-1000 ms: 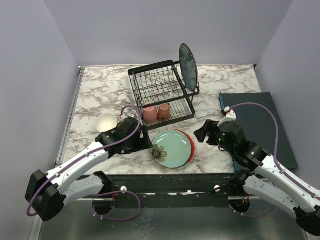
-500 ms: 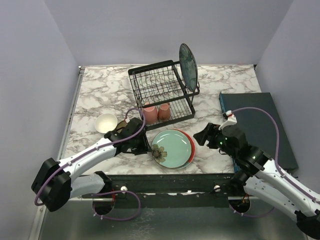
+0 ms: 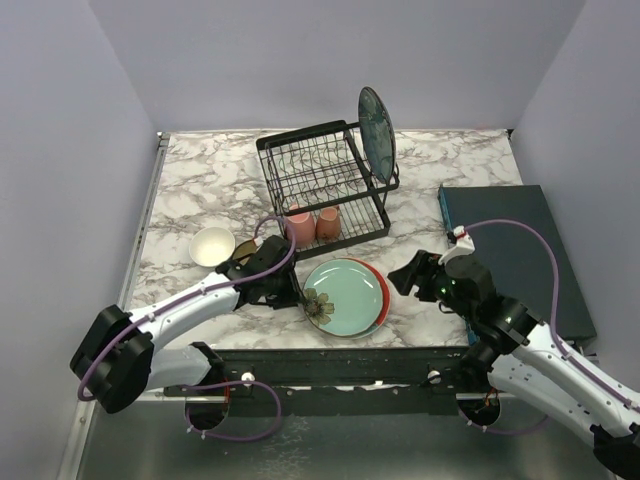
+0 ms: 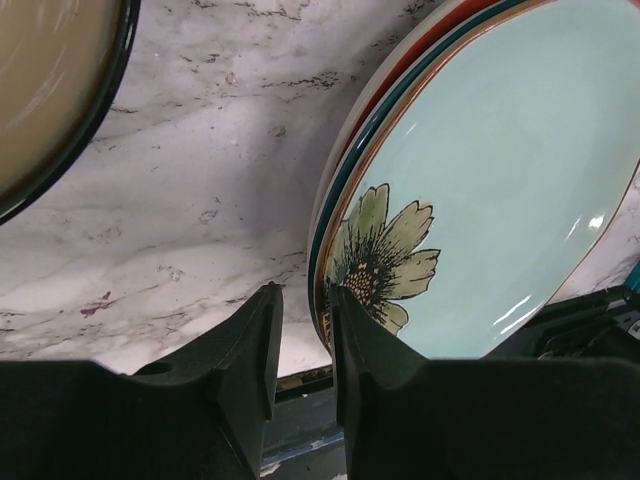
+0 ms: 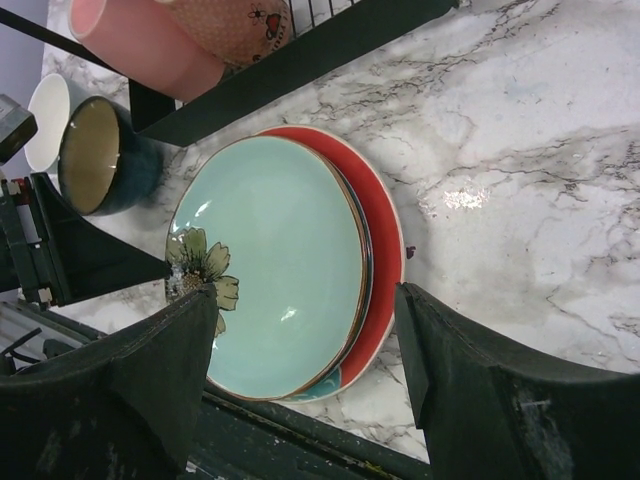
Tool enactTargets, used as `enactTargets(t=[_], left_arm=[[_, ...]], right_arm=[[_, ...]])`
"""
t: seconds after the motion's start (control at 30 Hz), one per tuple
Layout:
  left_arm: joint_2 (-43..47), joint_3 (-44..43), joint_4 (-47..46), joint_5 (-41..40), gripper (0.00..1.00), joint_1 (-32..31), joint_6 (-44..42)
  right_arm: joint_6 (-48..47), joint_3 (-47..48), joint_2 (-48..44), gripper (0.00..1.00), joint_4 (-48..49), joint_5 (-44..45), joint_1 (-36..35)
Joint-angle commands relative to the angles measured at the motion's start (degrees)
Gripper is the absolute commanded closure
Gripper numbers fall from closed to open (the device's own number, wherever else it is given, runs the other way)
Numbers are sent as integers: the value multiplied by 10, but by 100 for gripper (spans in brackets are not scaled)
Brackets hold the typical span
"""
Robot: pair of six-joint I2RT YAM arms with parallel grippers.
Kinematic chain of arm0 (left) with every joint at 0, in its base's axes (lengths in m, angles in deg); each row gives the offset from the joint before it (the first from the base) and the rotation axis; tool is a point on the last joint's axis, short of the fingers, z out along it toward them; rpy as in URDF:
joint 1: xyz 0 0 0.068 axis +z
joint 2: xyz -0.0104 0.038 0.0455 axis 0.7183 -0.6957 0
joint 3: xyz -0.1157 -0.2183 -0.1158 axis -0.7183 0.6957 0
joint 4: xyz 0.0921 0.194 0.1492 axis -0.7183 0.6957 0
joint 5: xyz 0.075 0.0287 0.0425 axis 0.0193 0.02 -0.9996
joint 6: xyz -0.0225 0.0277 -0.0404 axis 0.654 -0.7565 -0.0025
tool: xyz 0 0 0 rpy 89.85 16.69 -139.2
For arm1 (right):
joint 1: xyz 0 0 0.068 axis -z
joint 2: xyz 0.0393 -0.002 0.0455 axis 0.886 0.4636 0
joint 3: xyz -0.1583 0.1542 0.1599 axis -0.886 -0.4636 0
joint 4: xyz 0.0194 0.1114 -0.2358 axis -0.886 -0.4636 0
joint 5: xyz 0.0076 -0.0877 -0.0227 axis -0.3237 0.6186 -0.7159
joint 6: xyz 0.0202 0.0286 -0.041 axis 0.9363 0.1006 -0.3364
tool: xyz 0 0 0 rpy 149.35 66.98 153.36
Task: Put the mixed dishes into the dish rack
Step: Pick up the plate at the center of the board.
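top view: dish rack (image 3: 325,190) stands mid tabletop (image 3: 190,180) toward the far edge. dark teal-blue plate (image 3: 377,135) is upright at the right end of its upper basket. two pink mugs (image 3: 298,227) are in its lower tray. white bowl (image 3: 212,245) sits toward the left edge. plate stack (image 3: 372,312) lies at the near edge, middle, with the pale green flowered plate (image 3: 340,295) on top and the red plate (image 3: 382,290) peeking out on the right. left gripper (image 3: 297,297) is at the stack's left rim. right gripper (image 3: 400,275) is just off the stack's right side, apart from it. dark teal slab (image 3: 505,240) runs along the right edge. jaw states are not readable from up here.

left wrist: left jaws are closed down narrow on the stack's rim, one finger (image 4: 380,360) next to the flower. cannot tell which plates are caught. red and teal rims show under the flowered plate. dark bowl with tan inside (image 4: 50,90) is in the upper left corner, apart from the stack. the top view mostly hides it behind the left arm.

right wrist: right claw is wide open, nothing between its fingers (image 5: 150,380), above the marble beside the stack. dark bowl sits just beside the white bowl, and the mugs show past the rack's lower bar.
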Motion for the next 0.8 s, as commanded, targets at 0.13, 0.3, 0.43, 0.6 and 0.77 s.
enactTargets(t=[0.13,0.3,0.43,0.6,0.77], left_arm=[[-28,0,-33,14,79,-6,0],[-35,-7,-34,16,88,-8,-6],[-33,-16,-33,17,95,-8,-14],[-29,-29,-28,22,100,-7,-20],[-19,-51,-5,19,100,-7,-29]], right_arm=[[12,-16,-7,24,6,-11,-4],[12,-17,-11,24,2,-6,-3],[8,-16,-8,23,2,-4,-4],[5,-13,0,23,3,-6,-3],[4,-12,0,24,2,-5,-4]])
